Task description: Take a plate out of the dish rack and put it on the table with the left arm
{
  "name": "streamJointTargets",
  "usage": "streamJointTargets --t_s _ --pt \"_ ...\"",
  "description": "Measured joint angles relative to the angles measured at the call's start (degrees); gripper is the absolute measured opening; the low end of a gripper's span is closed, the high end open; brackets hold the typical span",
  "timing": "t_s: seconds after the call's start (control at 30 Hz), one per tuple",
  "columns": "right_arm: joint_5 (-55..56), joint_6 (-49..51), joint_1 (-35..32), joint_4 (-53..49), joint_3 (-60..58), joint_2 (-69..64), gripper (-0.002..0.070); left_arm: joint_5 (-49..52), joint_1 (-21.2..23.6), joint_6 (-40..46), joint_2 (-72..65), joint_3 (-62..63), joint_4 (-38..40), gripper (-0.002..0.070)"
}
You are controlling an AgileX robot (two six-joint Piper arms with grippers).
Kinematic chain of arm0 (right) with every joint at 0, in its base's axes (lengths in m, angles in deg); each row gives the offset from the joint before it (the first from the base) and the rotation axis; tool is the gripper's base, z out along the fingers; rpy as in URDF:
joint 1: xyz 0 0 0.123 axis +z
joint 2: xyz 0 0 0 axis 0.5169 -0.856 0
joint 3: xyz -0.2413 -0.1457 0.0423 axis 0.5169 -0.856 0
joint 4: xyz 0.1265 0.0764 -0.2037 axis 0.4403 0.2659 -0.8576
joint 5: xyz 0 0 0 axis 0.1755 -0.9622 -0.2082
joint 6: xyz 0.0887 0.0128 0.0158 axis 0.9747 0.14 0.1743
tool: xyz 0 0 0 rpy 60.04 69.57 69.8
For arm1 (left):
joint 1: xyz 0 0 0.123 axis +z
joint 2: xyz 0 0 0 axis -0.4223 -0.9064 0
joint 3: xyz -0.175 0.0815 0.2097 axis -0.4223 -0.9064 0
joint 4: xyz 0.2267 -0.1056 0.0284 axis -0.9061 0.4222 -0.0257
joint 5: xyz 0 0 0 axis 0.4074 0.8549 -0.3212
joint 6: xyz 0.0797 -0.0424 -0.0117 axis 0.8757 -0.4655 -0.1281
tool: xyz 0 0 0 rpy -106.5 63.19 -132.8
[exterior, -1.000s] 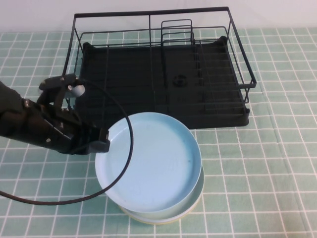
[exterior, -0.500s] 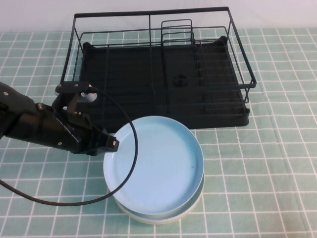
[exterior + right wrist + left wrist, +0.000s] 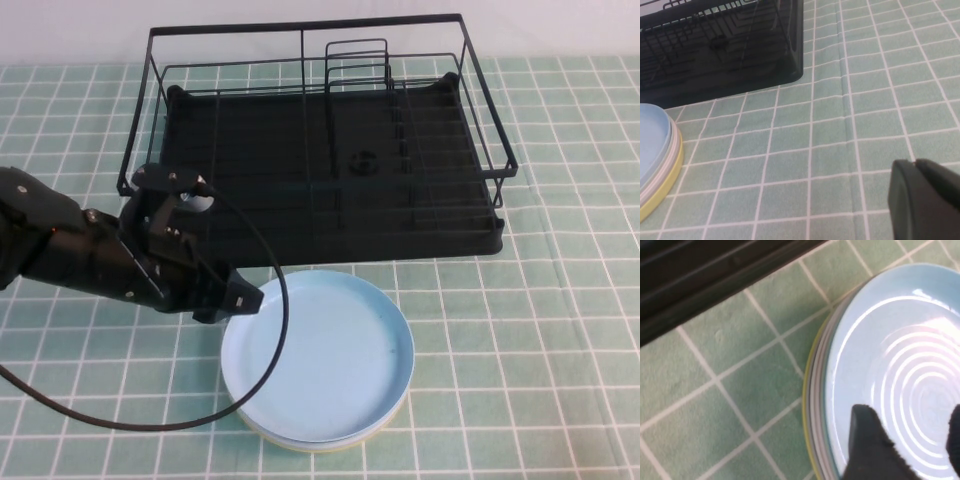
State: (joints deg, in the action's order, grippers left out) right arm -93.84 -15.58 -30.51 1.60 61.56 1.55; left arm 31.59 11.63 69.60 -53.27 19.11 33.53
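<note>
High view puts the plate (image 3: 320,355) flat on a stack of other plates on the table (image 3: 520,330), in front of the dish rack (image 3: 320,140). The left gripper (image 3: 240,298) sits at the plate's left rim, fingers (image 3: 867,440) parted over it; a moment ago they pinched the tilted plate. The right gripper (image 3: 925,200) idles well off to the right, shut and empty

I see open table (image 3: 520,330) right of the plate (image 3: 330,350); the dish rack (image 3: 320,140) blocks the far side.
</note>
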Motion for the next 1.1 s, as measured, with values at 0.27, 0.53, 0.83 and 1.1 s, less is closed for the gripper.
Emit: streamJointTargets --t_s 0.27,0.53,0.83,1.1 --pt "0.00 0.00 0.00 0.00 0.00 0.00 -0.0018 -0.93 -0.40 0.48 1.27 3.56 -6.18 0.0300" --pt "0.00 0.00 0.00 0.00 0.00 0.00 -0.0018 1.53 -0.40 -13.27 17.12 10.88 -27.52 0.0022" --pt "0.00 0.00 0.00 0.00 0.00 0.00 -0.0018 -6.77 -0.40 -21.63 41.27 -7.77 -29.94 0.0001" --pt "0.00 0.00 0.00 0.00 0.00 0.00 -0.0018 -6.72 -0.40 -23.88 57.22 -22.03 -26.19 0.0000"
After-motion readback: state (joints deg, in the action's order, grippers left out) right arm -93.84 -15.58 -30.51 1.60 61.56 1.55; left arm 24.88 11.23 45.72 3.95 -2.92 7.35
